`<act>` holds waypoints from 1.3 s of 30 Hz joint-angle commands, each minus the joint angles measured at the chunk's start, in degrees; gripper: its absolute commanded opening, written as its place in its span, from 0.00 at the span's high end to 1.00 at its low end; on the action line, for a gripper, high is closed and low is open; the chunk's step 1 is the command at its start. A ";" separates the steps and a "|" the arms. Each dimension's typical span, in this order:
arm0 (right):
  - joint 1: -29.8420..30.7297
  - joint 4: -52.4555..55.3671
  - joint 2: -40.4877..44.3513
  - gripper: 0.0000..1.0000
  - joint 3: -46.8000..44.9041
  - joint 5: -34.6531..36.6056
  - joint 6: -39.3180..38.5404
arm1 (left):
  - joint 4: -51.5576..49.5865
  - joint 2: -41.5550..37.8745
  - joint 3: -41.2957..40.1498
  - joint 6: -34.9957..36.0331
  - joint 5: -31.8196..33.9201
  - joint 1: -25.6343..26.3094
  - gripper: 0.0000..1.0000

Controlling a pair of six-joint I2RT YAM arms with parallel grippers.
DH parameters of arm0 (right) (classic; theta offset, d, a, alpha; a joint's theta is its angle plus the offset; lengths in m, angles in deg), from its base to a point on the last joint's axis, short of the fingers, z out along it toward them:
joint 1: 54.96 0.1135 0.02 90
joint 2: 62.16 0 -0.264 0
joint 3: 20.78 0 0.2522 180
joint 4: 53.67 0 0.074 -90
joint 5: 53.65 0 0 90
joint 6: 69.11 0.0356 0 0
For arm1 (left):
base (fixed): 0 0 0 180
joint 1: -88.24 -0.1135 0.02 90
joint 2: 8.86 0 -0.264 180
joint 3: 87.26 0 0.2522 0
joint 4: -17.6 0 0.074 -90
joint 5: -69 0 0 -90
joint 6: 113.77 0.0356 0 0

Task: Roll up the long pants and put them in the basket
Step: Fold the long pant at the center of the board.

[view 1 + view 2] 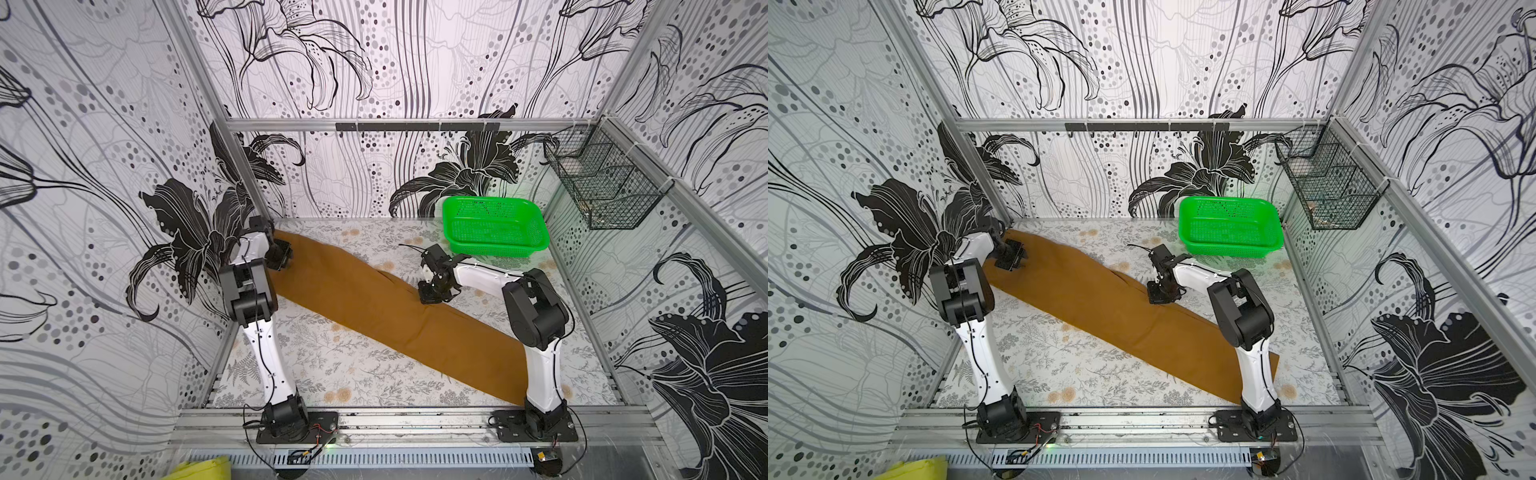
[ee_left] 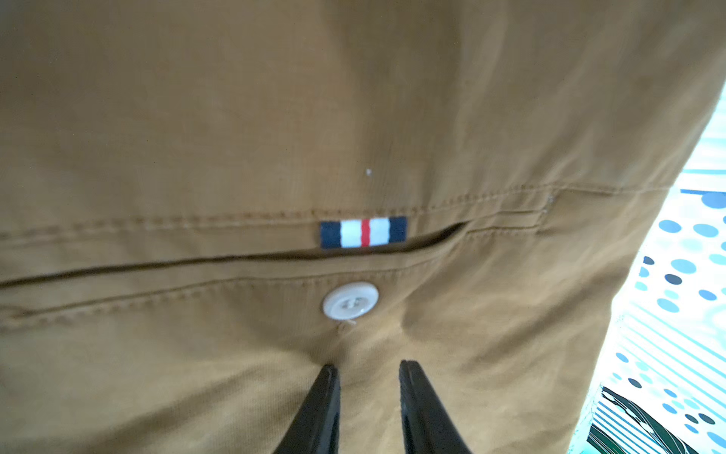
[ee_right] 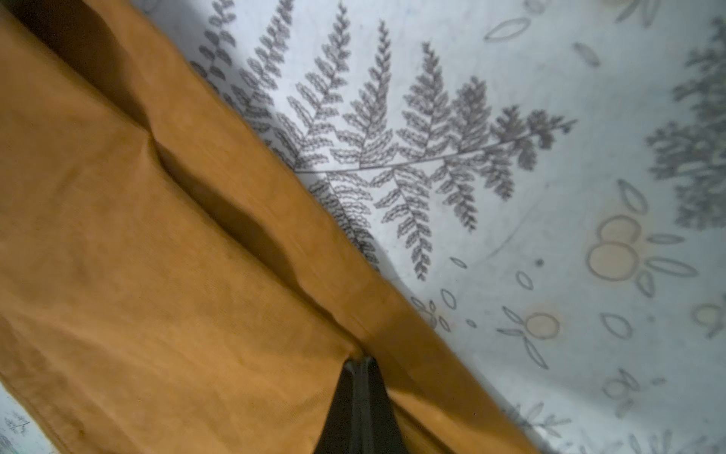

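Note:
The long pants (image 1: 374,299) (image 1: 1100,299) lie folded in a long mustard-brown strip, running diagonally from the back left corner to the front right of the table. My left gripper (image 1: 279,254) (image 1: 1011,254) is at the back left end. In the left wrist view its fingers (image 2: 367,367) stand a little apart with nothing between them, just below a white button (image 2: 350,300) and a striped tag (image 2: 363,232). My right gripper (image 1: 432,296) (image 1: 1160,296) is at the strip's far edge near its middle. There it is shut (image 3: 359,358), pinching a crease of the cloth (image 3: 137,275).
A green plastic basket (image 1: 494,226) (image 1: 1229,226) sits at the back right of the fern-patterned table (image 1: 332,365). A black wire basket (image 1: 602,187) hangs on the right wall. The patterned walls stand close behind the left gripper. The right arm's lower link passes over the front end of the pants.

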 commanded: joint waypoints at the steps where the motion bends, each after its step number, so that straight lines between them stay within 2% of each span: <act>1: 0.38 1.15 0.96 1.00 -1.86 5.60 -0.18 | 1.08 1.30 -0.09 -0.25 -0.34 -0.50 0.69; 9: -0.40 3.18 6.23 1.00 -3.19 15.08 1.52 | 0.73 1.24 -0.81 -0.27 0.32 -1.43 0.69; 16: -1.20 3.58 7.52 1.00 -4.01 16.58 1.87 | 0.82 1.34 -1.59 -0.30 0.40 -2.16 0.69; 21: -2.41 6.39 4.20 1.00 -2.05 19.09 2.78 | 0.82 1.48 -1.78 -0.01 0.39 -2.50 0.69; 22: -2.59 6.26 4.07 0.88 -2.18 19.58 2.94 | 0.75 1.39 -1.78 0.10 0.34 -2.50 0.69; 24: -3.24 6.20 4.58 0.58 -2.55 20.75 3.17 | 0.79 1.30 -1.78 0.30 0.41 -2.57 0.69; 27: -6.30 5.03 8.04 0.37 -5.19 20.73 3.98 | 0.54 0.96 -1.40 0.70 0.32 -2.67 0.68; 32: -17.33 4.30 18.01 0.23 -12.52 17.63 5.34 | -0.50 0.08 0.47 1.58 0.24 -2.81 0.62; 36: -23.09 9.53 28.78 0.18 -19.20 21.28 8.75 | -0.68 -3.10 0.15 2.11 -0.47 -2.49 0.57; 39: -29.50 11.80 36.49 0.15 -27.98 17.74 13.02 | 0.49 -7.73 -3.10 2.11 0.15 -1.12 0.51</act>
